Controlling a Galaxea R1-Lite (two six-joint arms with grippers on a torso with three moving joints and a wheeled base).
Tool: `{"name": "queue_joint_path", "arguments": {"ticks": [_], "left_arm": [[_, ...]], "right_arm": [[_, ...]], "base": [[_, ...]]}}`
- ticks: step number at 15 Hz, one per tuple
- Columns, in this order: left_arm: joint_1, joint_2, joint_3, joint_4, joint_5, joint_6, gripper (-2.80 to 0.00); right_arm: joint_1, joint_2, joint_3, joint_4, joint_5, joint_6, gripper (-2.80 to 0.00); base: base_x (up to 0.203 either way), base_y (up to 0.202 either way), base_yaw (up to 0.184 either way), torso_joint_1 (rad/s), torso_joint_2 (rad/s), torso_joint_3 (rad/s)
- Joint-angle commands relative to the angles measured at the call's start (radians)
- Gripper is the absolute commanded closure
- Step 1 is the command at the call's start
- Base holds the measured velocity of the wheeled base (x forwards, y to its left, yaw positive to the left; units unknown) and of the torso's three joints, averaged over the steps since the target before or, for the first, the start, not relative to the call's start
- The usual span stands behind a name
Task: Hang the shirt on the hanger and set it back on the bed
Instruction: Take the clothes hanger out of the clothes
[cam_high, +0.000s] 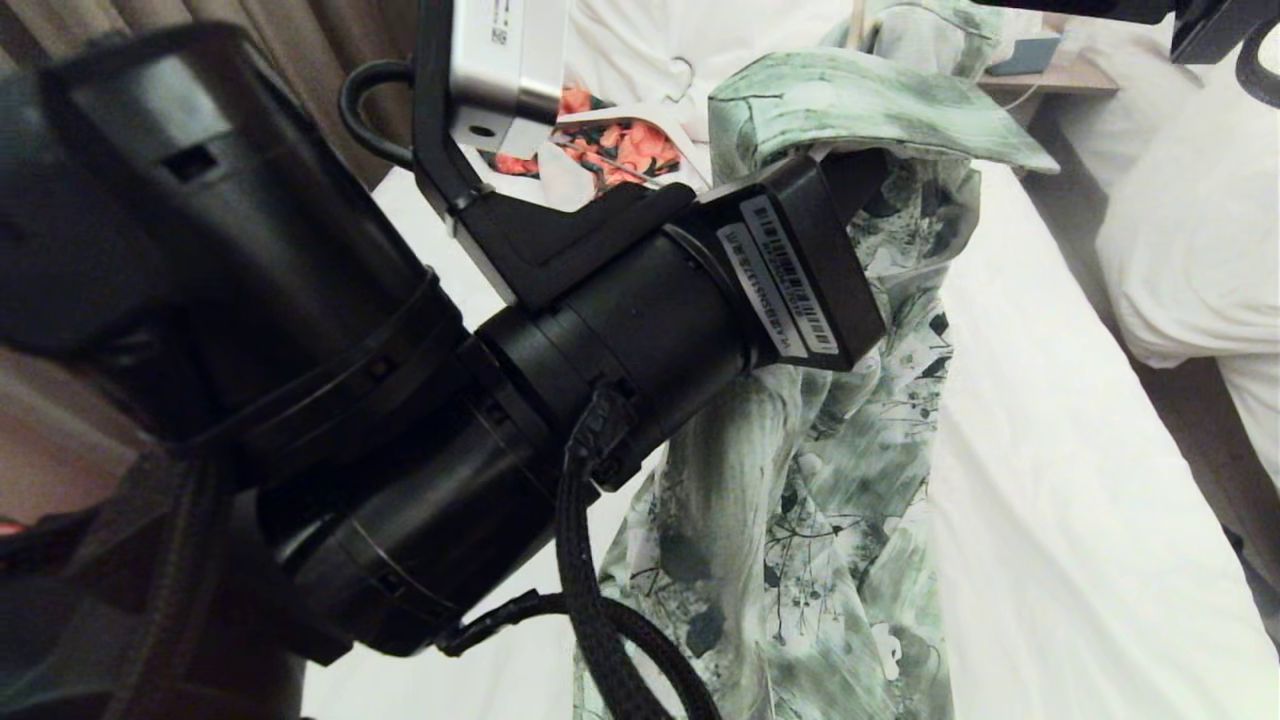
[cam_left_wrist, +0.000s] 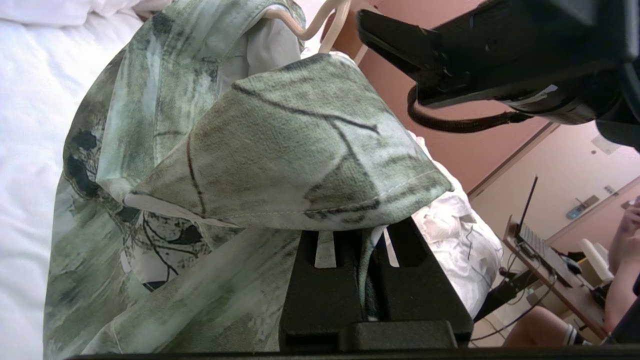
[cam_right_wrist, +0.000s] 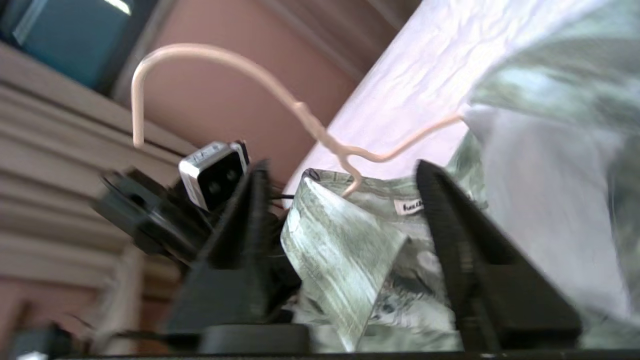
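Gripping a fold of the green-and-white printed shirt (cam_left_wrist: 280, 165), my left claw (cam_left_wrist: 367, 280) was clenched on the fabric, a strip of cloth pinched between its two black fingers (cam_left_wrist: 325, 295) in the left wrist view. In the head view my left arm filled the foreground, its claw end buried under the shirt (cam_high: 850, 420), which hung from there in long folds down over the white sheet of the bed (cam_high: 1050, 480).

My right claw (cam_right_wrist: 340, 235) stood released, its jaws spread wide on either side of the shirt's collar, touching nothing that I could make out. Between and just above those fingers (cam_right_wrist: 450, 240) rose the thin cream hanger (cam_right_wrist: 305, 112), its slim hook curving up and over and its wire shoulders running down into the neck of the shirt beside the small white label. The same hanger (cam_left_wrist: 325, 22) showed in the left wrist view as a pale twist of wire at the collar, with my right claw (cam_left_wrist: 395, 37) close beside it.

Beyond my left arm, an orange-red floral garment (cam_high: 620, 140) lay further up the bed. In the left wrist view a laptop (cam_left_wrist: 537, 235) stood open on a bench (cam_left_wrist: 565, 285), with a seated person (cam_left_wrist: 622, 280) partly in view beside it.
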Motion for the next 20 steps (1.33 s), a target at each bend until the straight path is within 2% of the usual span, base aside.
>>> {"name": "queue_joint_path", "arguments": {"ticks": [1, 4, 8, 10, 14, 17, 20], "left_arm": [[0.000, 0.006, 0.000, -0.006, 0.001, 0.000, 0.00], [-0.001, 0.003, 0.000, -0.006, 0.001, -0.001, 0.00], [0.000, 0.010, -0.004, -0.004, 0.001, 0.000, 0.00], [-0.001, 0.025, -0.012, -0.002, 0.001, 0.000, 0.00], [-0.001, 0.026, -0.014, 0.007, 0.001, -0.002, 0.00], [-0.006, 0.023, -0.014, 0.008, 0.003, 0.000, 0.00], [-0.007, 0.015, -0.014, 0.008, 0.003, 0.000, 0.00]], "right_arm": [[0.006, 0.004, 0.002, 0.004, 0.004, -0.034, -2.80], [0.009, 0.004, 0.034, 0.005, 0.003, -0.191, -2.80], [0.018, 0.012, 0.034, 0.004, 0.001, -0.361, -2.80], [0.024, 0.013, 0.035, 0.002, 0.001, -0.419, -2.80], [0.048, 0.041, 0.035, 0.000, -0.004, -0.488, -2.80], [0.095, 0.083, 0.033, -0.032, -0.109, -0.573, -2.80], [0.118, 0.110, 0.032, -0.126, -0.147, -0.576, -2.80]], "base": [[0.000, 0.000, 0.000, 0.000, 0.00, 0.000], [0.000, 0.000, 0.000, 0.000, 0.00, 0.000], [0.000, 0.000, 0.000, 0.000, 0.00, 0.000], [0.000, 0.000, 0.000, 0.000, 0.00, 0.000], [0.000, 0.000, 0.000, 0.000, 0.00, 0.000], [0.000, 0.000, 0.000, 0.000, 0.00, 0.000], [0.000, 0.000, 0.000, 0.000, 0.00, 0.000]]}}
